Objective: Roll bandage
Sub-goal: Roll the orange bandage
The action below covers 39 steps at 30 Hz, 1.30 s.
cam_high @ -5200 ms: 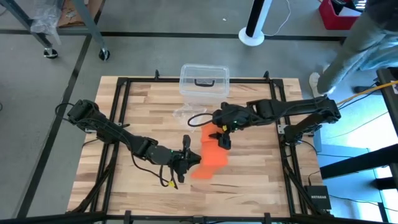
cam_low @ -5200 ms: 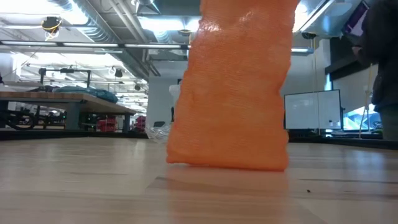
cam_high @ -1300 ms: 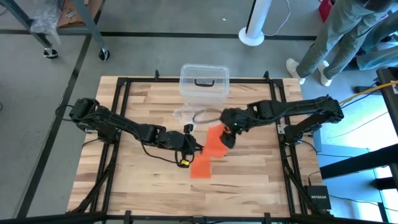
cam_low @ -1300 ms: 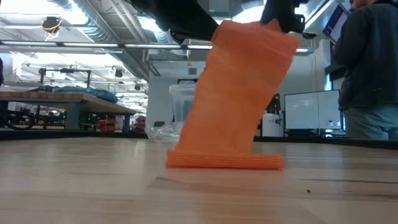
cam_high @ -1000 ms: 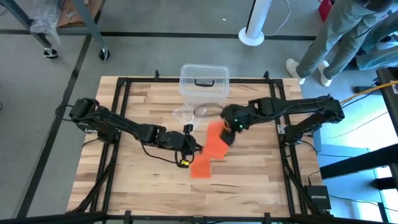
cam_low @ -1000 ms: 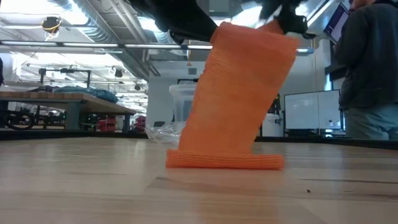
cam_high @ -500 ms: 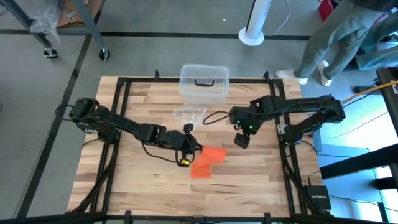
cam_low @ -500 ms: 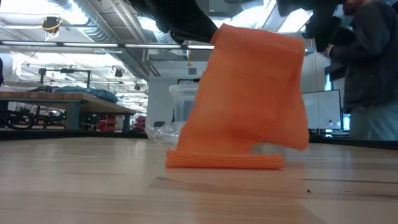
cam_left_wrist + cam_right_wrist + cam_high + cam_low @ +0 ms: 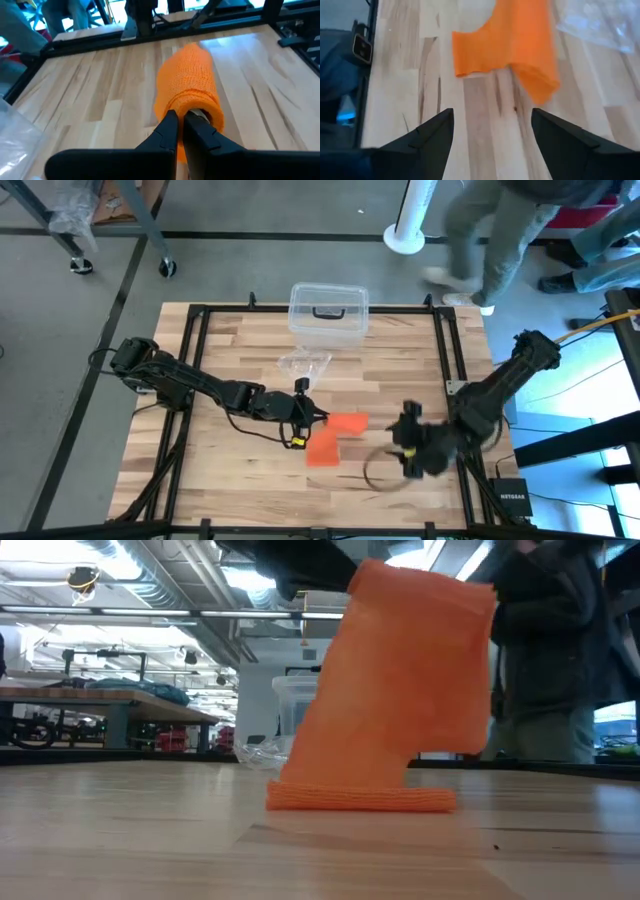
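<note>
The bright orange bandage (image 9: 335, 436) lies near the table's middle. Its folded lower end (image 9: 360, 800) rests flat on the wood. The strip rises from there to my left gripper (image 9: 316, 419), which reaches in from the table's left and is shut on it. One loose flap (image 9: 455, 735) hangs down beside the raised part. My right gripper (image 9: 410, 454) is open near the table's near right corner, apart from the bandage. In the right wrist view its fingers (image 9: 492, 145) stand wide over bare wood, with the bandage (image 9: 512, 45) ahead of them. My left gripper has its shut fingertips on the near edge of the bandage's raised part (image 9: 192, 97), which curls like a tube just beyond them. The fingers come from the table's left, slanting slightly down. The strip hangs slack from them, its lower end (image 9: 322, 452) on the table.
A clear plastic box (image 9: 328, 310) with a dark handle stands at the far edge. A small transparent plastic piece (image 9: 305, 363) lies just in front of it. People (image 9: 500, 225) walk on the floor beyond the far right corner. Bare wood (image 9: 230, 470) spreads at the near left.
My right gripper has left the bandage's raised top and swung toward the table's near right corner, rolling as it went. The part of the bandage it was at has dropped and now hangs as a flap beside my left gripper. The folded end on the table has stayed put.
</note>
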### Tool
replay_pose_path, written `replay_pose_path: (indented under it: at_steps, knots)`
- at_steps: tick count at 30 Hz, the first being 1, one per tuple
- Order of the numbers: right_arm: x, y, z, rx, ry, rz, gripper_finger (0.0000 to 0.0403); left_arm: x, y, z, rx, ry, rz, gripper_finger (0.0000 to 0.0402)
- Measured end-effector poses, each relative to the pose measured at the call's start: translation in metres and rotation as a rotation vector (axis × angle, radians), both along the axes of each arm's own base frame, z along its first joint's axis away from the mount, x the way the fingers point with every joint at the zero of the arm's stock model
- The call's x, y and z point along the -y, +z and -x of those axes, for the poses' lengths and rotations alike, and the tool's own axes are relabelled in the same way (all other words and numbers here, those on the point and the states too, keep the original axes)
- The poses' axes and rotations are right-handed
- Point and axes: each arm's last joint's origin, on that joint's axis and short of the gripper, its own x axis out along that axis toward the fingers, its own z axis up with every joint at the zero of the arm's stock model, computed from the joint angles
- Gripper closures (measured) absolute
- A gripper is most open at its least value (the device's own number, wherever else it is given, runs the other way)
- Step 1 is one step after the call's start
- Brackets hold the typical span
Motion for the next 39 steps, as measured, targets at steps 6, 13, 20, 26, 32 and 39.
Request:
replay_pose_path:
  at_steps: [6, 13, 20, 26, 32, 39]
  knots:
    - [-0.013, -0.059, -0.007, 0.192, -0.129, 0.019, 0.0134, 0.001, 0.004, -0.001, 0.04, -0.011, -0.01, 0.0394]
    - [-0.006, -0.098, -0.018, 0.405, -0.214, 0.043, 0.0134, 0.003, 0.007, -0.002, 0.073, -0.017, -0.004, 0.0394]
    - [-0.011, -0.103, -0.031, 0.502, -0.196, 0.059, 0.0144, 0.004, 0.008, -0.002, 0.088, -0.019, -0.004, 0.0394]
    - [-0.011, -0.107, -0.042, 0.516, -0.176, 0.062, 0.0229, 0.004, 0.008, -0.002, 0.088, -0.021, -0.005, 0.0394]
    - [-0.021, -0.099, -0.04, 0.546, -0.057, 0.017, 0.0375, 0.005, 0.008, -0.002, 0.082, -0.024, -0.011, 0.0394]
    - [-0.05, -0.029, -0.032, 0.637, 0.08, 0.095, 0.0386, 0.006, 0.004, 0.0, 0.043, -0.05, -0.07, 0.0394]
